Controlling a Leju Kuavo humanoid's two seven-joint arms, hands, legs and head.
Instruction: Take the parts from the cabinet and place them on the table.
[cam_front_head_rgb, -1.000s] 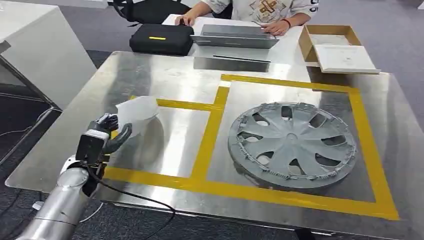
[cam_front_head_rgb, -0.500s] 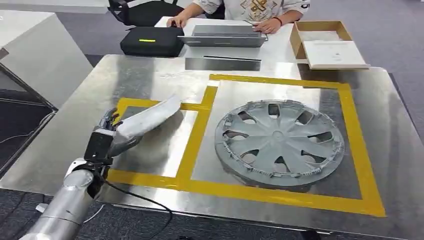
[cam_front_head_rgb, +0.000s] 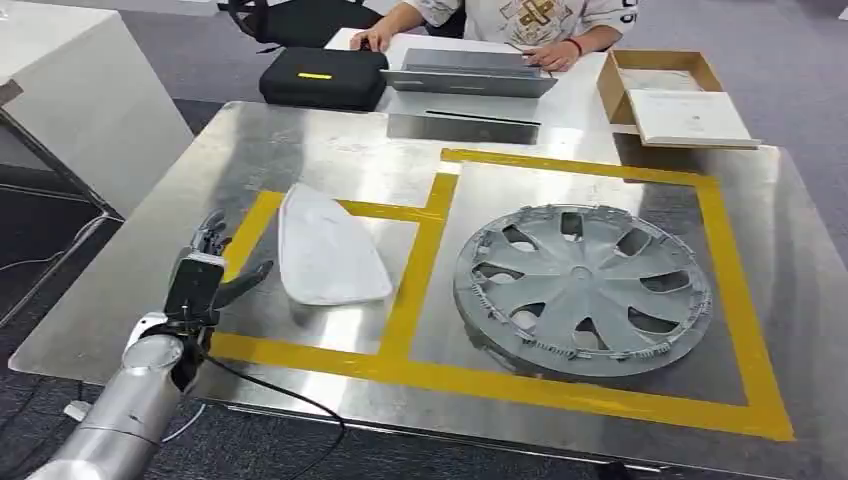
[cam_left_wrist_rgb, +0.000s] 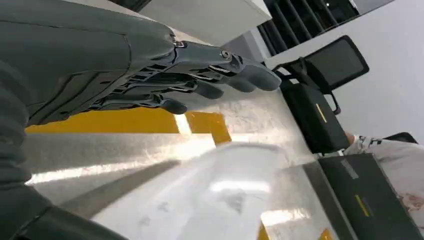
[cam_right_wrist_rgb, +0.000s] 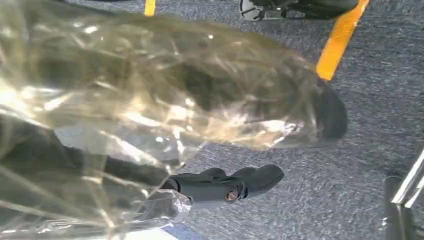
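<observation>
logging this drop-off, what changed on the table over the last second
The left hand let go of the white part, which went from held upright to lying flat in the smaller taped square; the hand is open beside it. The hubcap stayed in the larger square.

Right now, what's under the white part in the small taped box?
The white part lies on the bare metal table, inside the yellow tape. Whatever is beneath its shell is hidden. The left hand is beside it, apart.

The robot's left arm was a silver tube with a black cable looping from its wrist, ending in a left hand with a dark grey cover, a thick grey thumb and darker fingers with small screws.
</observation>
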